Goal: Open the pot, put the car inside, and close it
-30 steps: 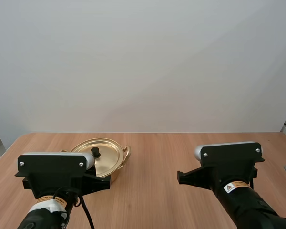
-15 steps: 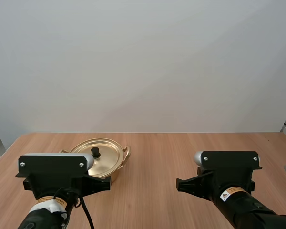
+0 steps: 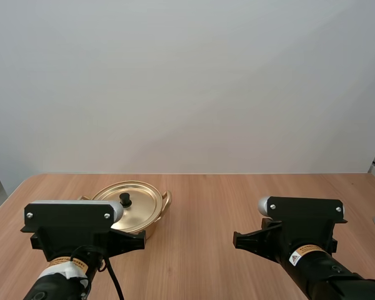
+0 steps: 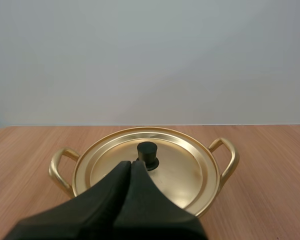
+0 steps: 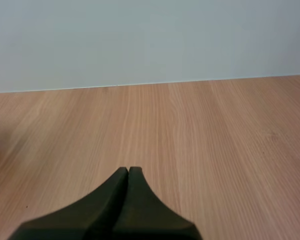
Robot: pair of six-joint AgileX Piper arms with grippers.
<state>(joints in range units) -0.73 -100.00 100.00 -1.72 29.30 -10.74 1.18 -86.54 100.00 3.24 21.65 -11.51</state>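
The lidded pot (image 4: 229, 159) is sitting twelve o'clock from the left pincer (image 4: 130, 165). It and the right pincer (image 5: 128, 170) are pressing together, empty.

Black arms (image 3: 328, 275), grey joint caps (image 3: 262, 205), silver screws (image 3: 270, 201), orange-white warning labels (image 3: 302, 255); left gripper (image 4: 130, 164), right gripper (image 5: 128, 170) black.

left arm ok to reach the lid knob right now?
Probably yes. The left gripper sits just short of the knob on the lid, with nothing between them. It is shut, so it would need to open first.
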